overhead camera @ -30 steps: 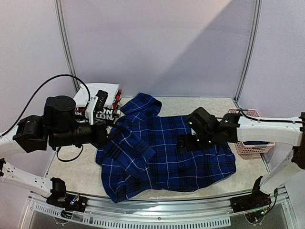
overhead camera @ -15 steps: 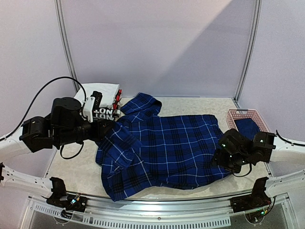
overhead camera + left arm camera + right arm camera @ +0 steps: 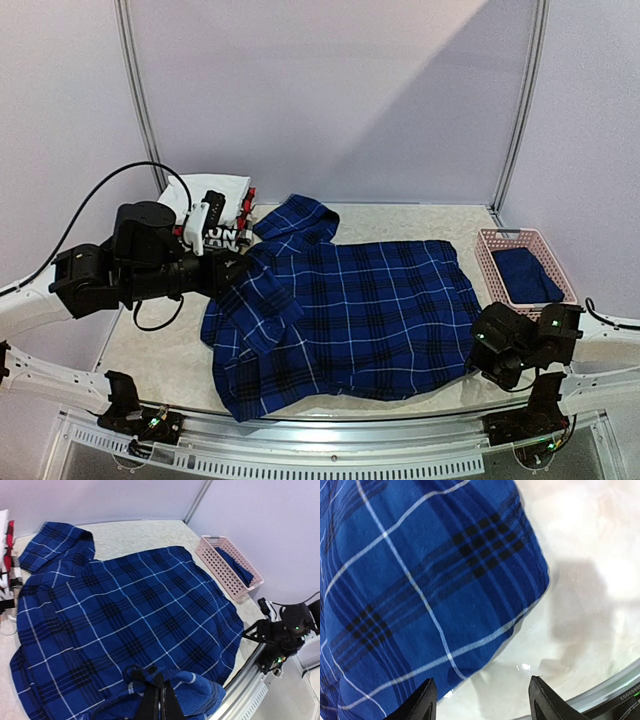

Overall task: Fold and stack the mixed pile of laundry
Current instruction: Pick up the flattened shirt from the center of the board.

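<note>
while flat, shirt (image 3: 420, 580) beyond right claw (image 3: 483, 682)

plaid shirt (image 3: 350, 310): woven cloth, matt, soft, creased at the folds. table (image 3: 150, 345) top: pale, speckled stone look, smooth, semi-gloss, with light glints near the front edge. basket (image 3: 510, 234) at right edge: pink plastic lattice, slight sheen. T-shirt (image 3: 525, 275) in it: navy cloth, matt. folded garments (image 3: 222, 195), far-left corner: cloth, matt. posts (image 3: 138, 110): bare metal, satin. right gripper (image 3: 482, 702): black, matt.
</note>
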{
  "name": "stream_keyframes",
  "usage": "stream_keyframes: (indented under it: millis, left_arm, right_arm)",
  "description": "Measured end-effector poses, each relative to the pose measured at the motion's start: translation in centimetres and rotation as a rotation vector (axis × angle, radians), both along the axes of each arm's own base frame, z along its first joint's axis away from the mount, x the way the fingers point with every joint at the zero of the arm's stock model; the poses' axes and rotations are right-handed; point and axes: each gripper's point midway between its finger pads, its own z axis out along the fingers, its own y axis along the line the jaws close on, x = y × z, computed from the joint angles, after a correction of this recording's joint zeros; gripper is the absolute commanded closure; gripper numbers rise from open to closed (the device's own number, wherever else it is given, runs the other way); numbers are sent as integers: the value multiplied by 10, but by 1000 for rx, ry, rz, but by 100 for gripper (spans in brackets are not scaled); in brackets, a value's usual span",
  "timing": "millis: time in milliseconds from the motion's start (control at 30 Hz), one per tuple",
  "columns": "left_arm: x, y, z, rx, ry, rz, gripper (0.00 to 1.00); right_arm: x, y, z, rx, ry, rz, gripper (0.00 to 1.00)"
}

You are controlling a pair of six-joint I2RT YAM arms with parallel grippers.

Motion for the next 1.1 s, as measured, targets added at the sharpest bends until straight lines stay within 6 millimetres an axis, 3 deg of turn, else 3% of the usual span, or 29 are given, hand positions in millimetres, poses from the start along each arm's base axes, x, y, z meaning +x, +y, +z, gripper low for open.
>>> stream_keyframes:
  millis: [167, 433, 600, 767, 833, 967, 1100]
  left_arm:
    - [-5, -16, -3, -9, 14, -72, 100]
    - [-10, -26, -5, -23, 29, -129, 100]
    - [-11, -28, -4, -30, 29, -139, 100]
    - [-11, -29, -2, -37, 26, -143, 100]
    - [-12, -29, -2, -39, 26, -146, 100]
    - [-14, -32, -2, -44, 34, -164, 100]
    - [-19, -35, -2, -52, 47, -194, 100]
  right_arm:
    - [11, -2, -2, 16, -42, -40, 46]
    - [14, -11, -26, 11, -43, -77, 60]
    - [20, -9, -23, 20, -74, -81, 75]
    - [24, -11, -24, 27, -110, -88, 100]
    - [25, -12, -24, 24, -121, -85, 100]
    - [27, -20, -14, -13, -145, -86, 100]
    - [34, -27, 21, -64, -182, -101, 100]
